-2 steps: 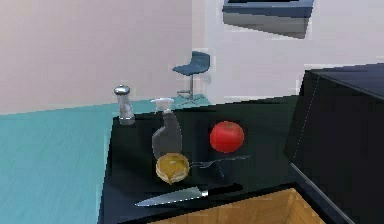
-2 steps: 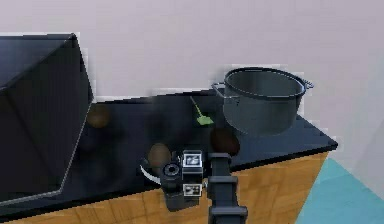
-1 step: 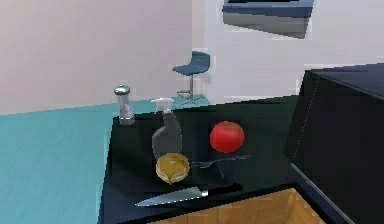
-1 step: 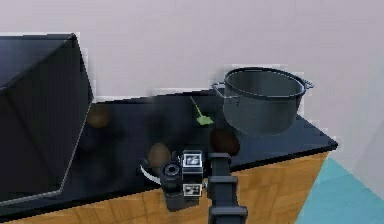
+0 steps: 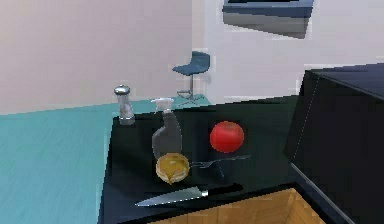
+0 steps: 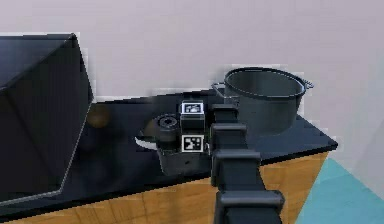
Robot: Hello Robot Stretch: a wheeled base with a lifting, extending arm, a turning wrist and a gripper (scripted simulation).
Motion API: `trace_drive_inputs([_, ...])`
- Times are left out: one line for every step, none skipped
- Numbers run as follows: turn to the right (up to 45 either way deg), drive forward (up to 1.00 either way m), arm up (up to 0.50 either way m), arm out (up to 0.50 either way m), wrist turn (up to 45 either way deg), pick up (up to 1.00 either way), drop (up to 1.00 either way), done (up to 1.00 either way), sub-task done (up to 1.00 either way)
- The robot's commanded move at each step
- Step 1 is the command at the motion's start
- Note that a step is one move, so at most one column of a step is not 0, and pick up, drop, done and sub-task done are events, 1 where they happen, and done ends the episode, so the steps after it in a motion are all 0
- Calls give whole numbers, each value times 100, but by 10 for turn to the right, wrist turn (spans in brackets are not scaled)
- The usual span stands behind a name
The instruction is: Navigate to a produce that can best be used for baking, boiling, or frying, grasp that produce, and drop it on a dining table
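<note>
Black glossy countertop lies under the dark two-finger gripper; the grasp step seems in hand; whether it holds anything cannot be told; next, it likely must reach the round brown lump.

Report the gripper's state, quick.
Gripper: open or shut cannot be told. Its far end is hard to make out against the black countertop, so whether it holds anything cannot be told either.

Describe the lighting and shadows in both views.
Forward view: soft, even light; the red round produce is brighter on top, the brownish round produce near the knife looks dimmer, and the black countertop shows hardly any cast shadows. Arm side view: the grey pot has a pale rim above a darker wall.
</note>
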Motion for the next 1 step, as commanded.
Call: trace_drive_inputs([0,0,2,0,0,0,0,0,0])
